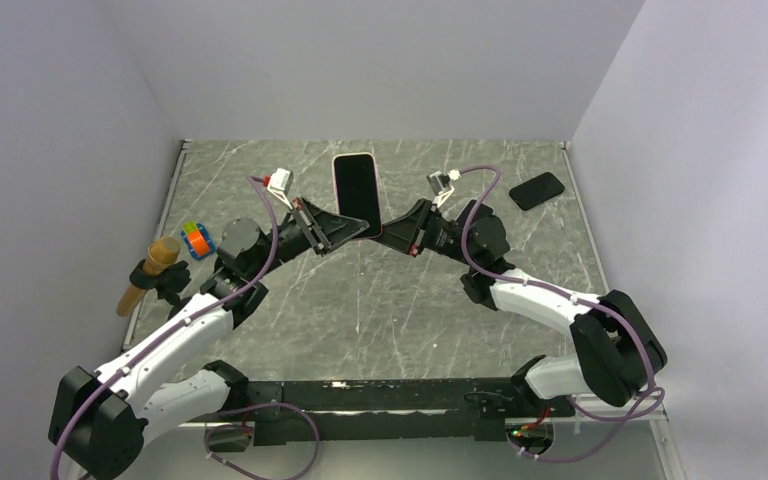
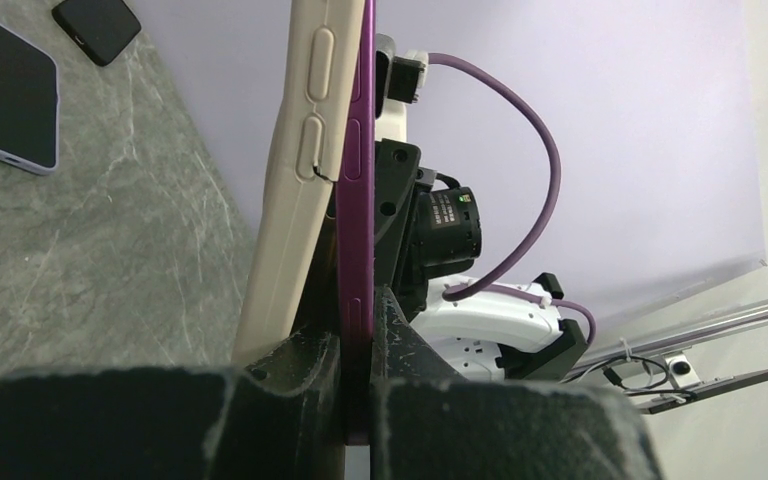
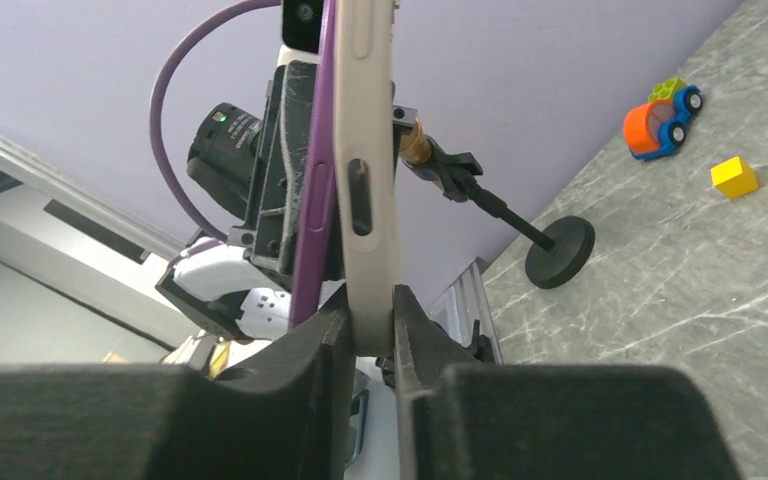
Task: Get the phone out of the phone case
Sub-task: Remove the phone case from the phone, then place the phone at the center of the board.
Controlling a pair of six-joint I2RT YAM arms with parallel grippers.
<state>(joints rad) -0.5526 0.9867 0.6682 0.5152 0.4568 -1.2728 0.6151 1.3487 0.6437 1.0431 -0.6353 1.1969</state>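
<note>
I've got both arms meeting mid-table, far side. The left gripper (image 2: 357,345) is pressed together on the purple phone (image 2: 356,150), pinching its near end from the left. The right gripper (image 3: 370,322) pinches the beige case (image 3: 365,120) at the same end from the right.

The phone lies flat, screen up, held off the table (image 1: 360,300) and sticking out toward the far side from both grippers. The case sits under it. At the gripped end I see the case spread away from the phone, with a gap between them; further out they touch.

A second phone (image 2: 12,95) lies on the table below. A black phone (image 1: 537,190) is far right and a toy car (image 1: 197,240) is left.
</note>
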